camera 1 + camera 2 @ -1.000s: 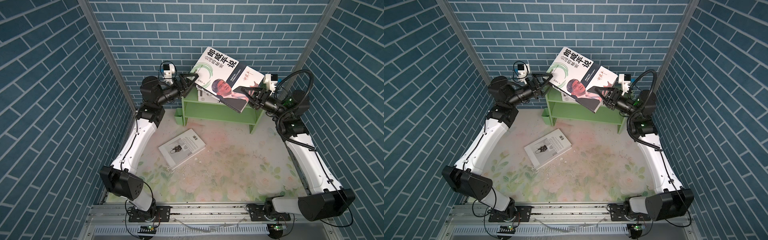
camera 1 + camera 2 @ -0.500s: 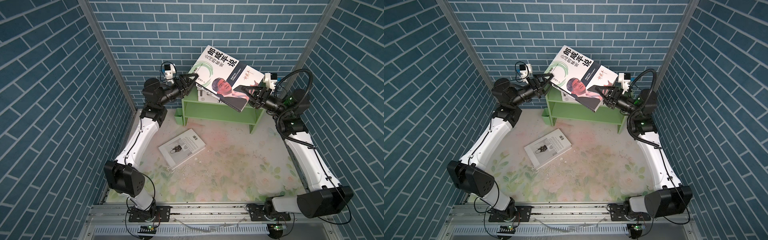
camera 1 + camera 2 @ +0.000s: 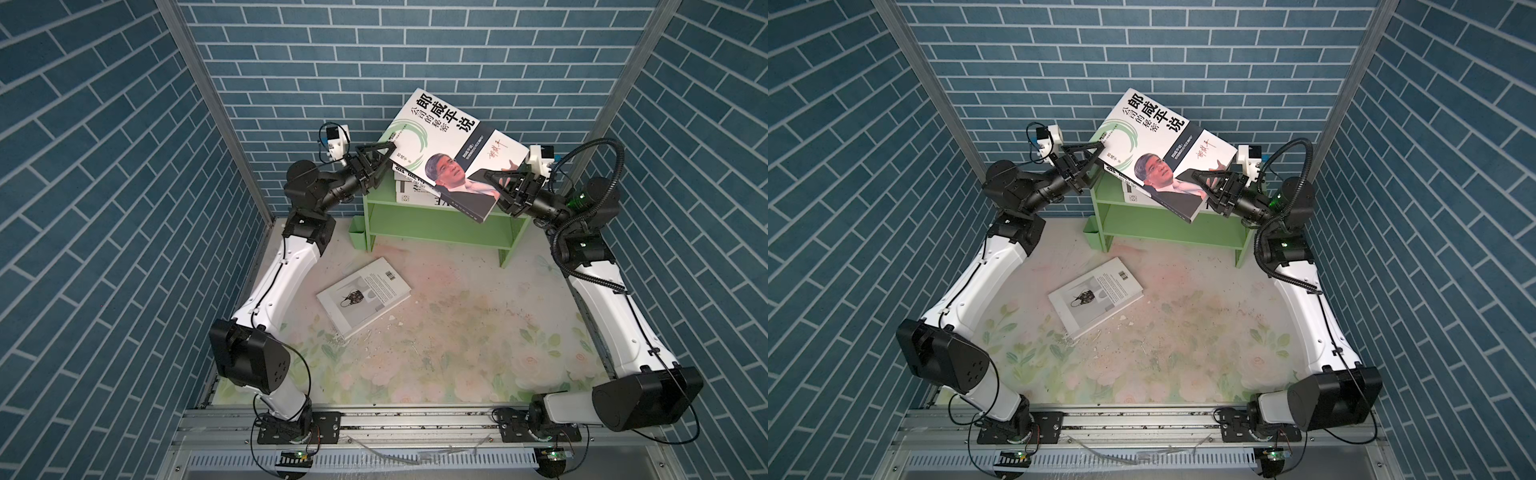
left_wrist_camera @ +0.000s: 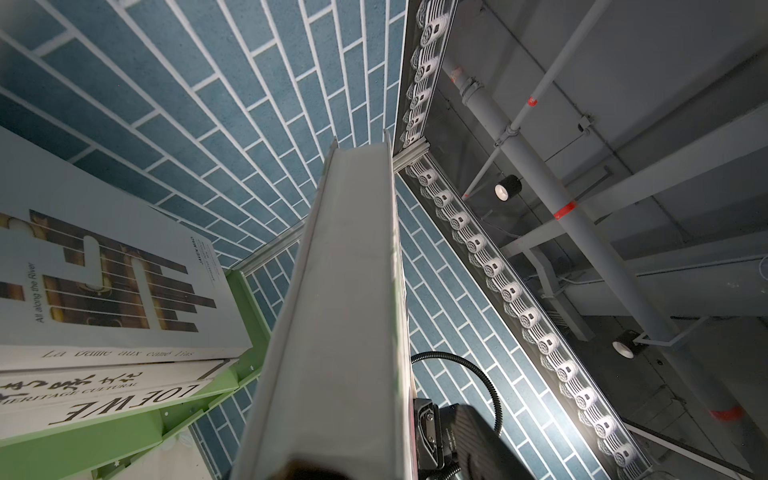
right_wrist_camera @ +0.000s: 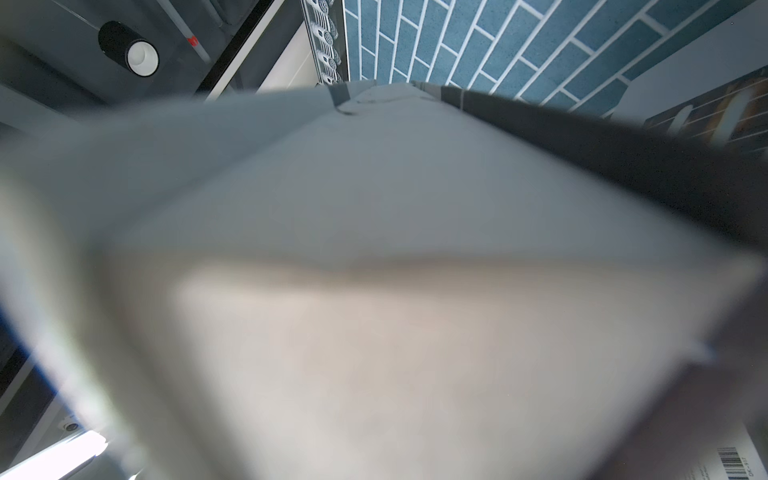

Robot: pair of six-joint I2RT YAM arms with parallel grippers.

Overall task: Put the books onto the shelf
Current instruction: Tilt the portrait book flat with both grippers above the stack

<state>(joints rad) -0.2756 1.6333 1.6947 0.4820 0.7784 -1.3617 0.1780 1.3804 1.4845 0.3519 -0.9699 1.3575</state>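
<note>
Above the shelf [image 3: 432, 226] the tilted portrait book [image 3: 449, 141] blocks my way down to the upper tier, where a book stack [image 3: 409, 192] sits. The shelf's lower tier is open; in front of it, a flat book [image 3: 363, 296] interrupts the counter [image 3: 478, 332].

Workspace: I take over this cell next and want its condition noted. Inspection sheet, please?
Surface: floral mat, scuffed.
Job's things: portrait book held tilted above the shelf; stacked books on its upper tier; one book flat on the mat.
Clutter: white chips beside that book; small green cup beside the shelf.
Grippers: right gripper clamps the portrait book's corner; left gripper at its opposite edge, grip unclear.
Cables: black hose loops over the right arm.
Surroundings: blue brick walls on three sides.
</note>
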